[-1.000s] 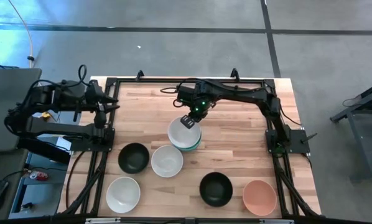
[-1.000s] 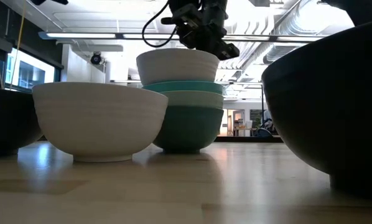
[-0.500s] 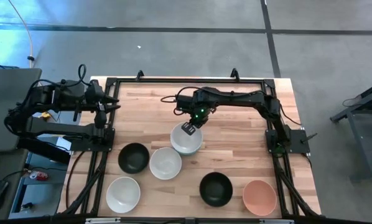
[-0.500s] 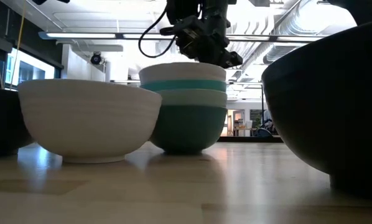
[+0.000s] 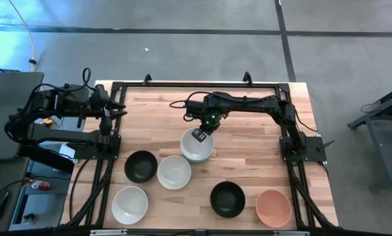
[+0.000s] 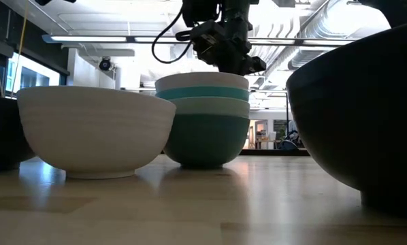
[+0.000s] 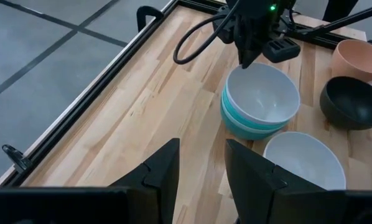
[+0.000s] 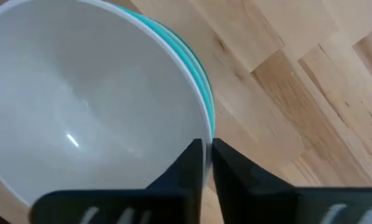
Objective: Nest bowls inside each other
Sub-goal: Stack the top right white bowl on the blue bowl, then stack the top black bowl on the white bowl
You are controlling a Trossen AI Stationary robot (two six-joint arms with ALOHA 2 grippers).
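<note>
A stack of bowls (image 5: 197, 149) stands mid-table: a teal bowl (image 6: 203, 139) at the bottom, a pale mint one (image 6: 203, 107), another teal one (image 6: 202, 92), and a white bowl (image 7: 264, 99) nested on top. My right gripper (image 5: 201, 133) stands over the white bowl's far rim and is starting to open. My left gripper (image 7: 204, 177) is open and empty, parked at the table's left edge (image 5: 114, 113). Loose bowls rest on their bases nearer the front: black (image 5: 141, 166), white (image 5: 174, 171), white (image 5: 130, 204), black (image 5: 227, 198), salmon-pink (image 5: 273, 206). My right gripper is letting go of the white bowl's rim (image 8: 204, 134) on the far side, one finger (image 8: 189, 165) inside the bowl and one finger (image 8: 229, 168) outside. The fingers come from above, pointing down. The bowl sits upright, nested in the teal bowl below it.
The loose white bowl (image 6: 94, 133) stands right beside the stack on its near left. A black frame (image 5: 202, 84) runs around the table's edges. Bare wood lies to the right of the stack and along the far side.
My right gripper has gone down and a little toward the near edge with the white bowl, which was raised and off-centre above the stack and now sits nested in it. The loose white bowl beside the stack has slid a little toward the near left.
</note>
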